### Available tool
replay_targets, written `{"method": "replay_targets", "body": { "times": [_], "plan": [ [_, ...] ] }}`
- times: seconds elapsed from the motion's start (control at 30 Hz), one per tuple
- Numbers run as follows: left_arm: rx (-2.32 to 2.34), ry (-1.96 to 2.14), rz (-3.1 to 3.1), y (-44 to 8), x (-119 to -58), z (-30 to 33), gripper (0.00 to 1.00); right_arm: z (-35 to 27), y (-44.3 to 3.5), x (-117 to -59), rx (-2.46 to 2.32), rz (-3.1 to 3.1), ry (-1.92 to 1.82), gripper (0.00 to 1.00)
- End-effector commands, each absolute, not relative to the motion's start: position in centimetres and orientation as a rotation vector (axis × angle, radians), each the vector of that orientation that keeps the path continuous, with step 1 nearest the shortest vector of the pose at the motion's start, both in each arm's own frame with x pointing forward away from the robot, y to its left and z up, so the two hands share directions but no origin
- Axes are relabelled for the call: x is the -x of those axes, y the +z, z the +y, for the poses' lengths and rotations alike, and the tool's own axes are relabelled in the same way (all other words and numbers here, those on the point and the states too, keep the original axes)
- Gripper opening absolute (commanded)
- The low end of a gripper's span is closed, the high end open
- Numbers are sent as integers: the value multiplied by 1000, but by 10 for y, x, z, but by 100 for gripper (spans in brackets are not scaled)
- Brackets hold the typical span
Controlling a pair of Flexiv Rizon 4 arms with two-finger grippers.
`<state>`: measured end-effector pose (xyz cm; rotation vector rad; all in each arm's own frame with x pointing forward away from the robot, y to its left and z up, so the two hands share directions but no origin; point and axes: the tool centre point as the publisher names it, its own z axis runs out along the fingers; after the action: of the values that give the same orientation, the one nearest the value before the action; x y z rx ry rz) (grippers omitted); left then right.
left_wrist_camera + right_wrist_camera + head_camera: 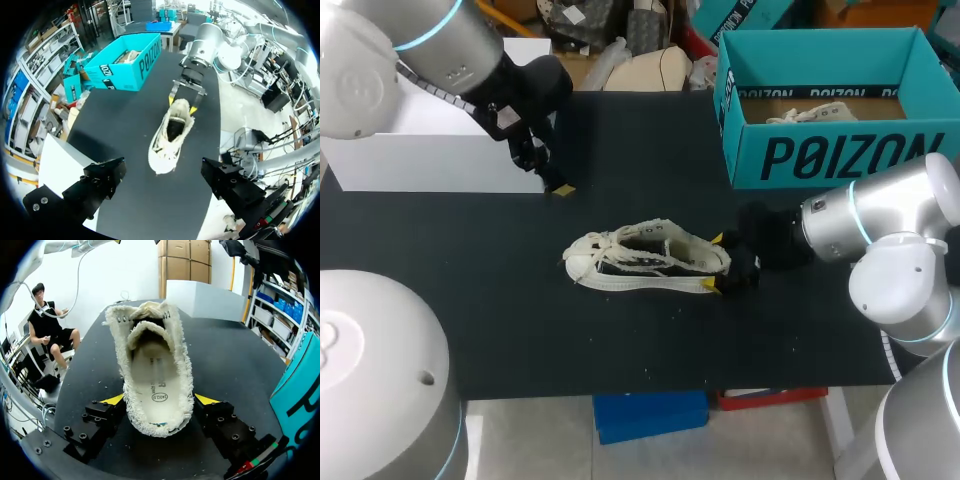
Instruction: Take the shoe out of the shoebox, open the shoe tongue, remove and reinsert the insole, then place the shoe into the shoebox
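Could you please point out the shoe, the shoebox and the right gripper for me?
shoe (645, 260): head view, on its laced middle.
shoebox (840, 155): head view, on its front wall.
right gripper (713, 262): head view, midway between its yellow tips, at the heel.

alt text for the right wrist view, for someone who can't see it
A cream fringed shoe lies on the black table, its heel held between the right gripper's yellow tips, toe pointing away. Its opening shows the insole; a teal shoebox stands beside the gripper.

Only print here: big dark lettering (850, 155) on the shoebox (820, 38) wall, far right corner of the table (470, 300), plus dark lettering and a readable oval size stamp (160, 396) on the shoe (645, 258) insole (152, 375).
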<state>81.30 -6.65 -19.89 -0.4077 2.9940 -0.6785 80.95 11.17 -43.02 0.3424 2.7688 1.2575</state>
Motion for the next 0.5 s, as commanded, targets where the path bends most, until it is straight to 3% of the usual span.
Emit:
{"method": "replay_targets", "body": {
  "times": [0.03, 0.27, 0.5],
  "plan": [
    [895, -310, 2859, -207, -813, -88, 100, 114, -432, -809, -343, 2772, 1254, 0],
    [1762, 38, 2418, -229, -813, -98, 100, 114, -432, -809, -343, 2772, 1254, 0],
    [1785, 8, 2450, -232, -811, -101, 100, 114, -432, -809, -343, 2772, 1254, 0]
  ]
}}
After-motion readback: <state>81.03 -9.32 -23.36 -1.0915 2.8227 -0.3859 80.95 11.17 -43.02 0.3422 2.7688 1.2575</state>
